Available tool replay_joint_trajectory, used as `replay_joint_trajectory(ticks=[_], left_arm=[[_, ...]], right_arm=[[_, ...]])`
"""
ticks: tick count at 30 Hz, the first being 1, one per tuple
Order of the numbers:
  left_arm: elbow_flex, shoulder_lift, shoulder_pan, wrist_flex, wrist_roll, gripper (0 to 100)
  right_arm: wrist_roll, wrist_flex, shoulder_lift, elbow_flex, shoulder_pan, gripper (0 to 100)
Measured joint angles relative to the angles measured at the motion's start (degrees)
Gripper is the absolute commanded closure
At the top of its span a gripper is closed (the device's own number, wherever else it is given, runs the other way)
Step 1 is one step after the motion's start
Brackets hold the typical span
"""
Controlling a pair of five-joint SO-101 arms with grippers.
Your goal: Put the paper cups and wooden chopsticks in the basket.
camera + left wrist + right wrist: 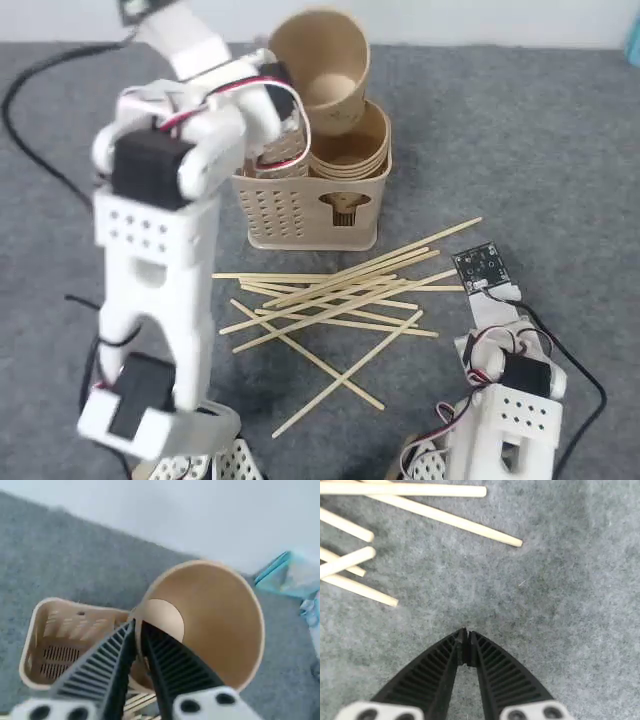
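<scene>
grey carpet (pixel 540 150) underneath, pale wall beyond. far left: left gripper (pixel 136 625) clenched on the rim of a paper cup (pixel 215 625), held tilted just above the nested cups (pixel 350 155) in the beige basket (pixel 300 215). likely light and thin-walled, easy to crush; best pinched gently at the rim. centre, nearer than the basket: wooden chopsticks (pixel 340 295) in a loose crisscross. probably stiff, slim, prone to rolling; best taken mid-length. near right: right gripper (pixel 466 632) closed on nothing, over bare carpet.
</scene>
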Motion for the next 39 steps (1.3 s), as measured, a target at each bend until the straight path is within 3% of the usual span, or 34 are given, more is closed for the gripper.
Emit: replay_joint_trajectory(ticks=[17,19,24,26,31,38,39], left_arm=[[1.2,1.8,0.1,1.6,0.0,98],[2.0,1.8,0.1,1.6,0.0,93],[4.0,1.8,0.1,2.5,-1.5,65],[3.7,1.8,0.1,4.4,-1.8,62],[-2.1,1.8,0.1,8.0,-1.8,70],[-4.1,1.8,0.1,8.4,-3.4,100],[-4.1,1.8,0.1,7.6,-5.0,98]], right_arm=[[0.0,0.0,0.0,0.0,0.0,99.1],[0.0,0.0,0.0,0.0,0.0,99.1],[0.0,0.0,0.0,0.0,0.0,99.1],[0.0,0.0,0.0,0.0,0.0,99.1],[0.0,0.0,0.0,0.0,0.0,99.1],[0.0,0.0,0.0,0.0,0.0,99.1],[0.0,0.0,0.0,0.0,0.0,99.1]])
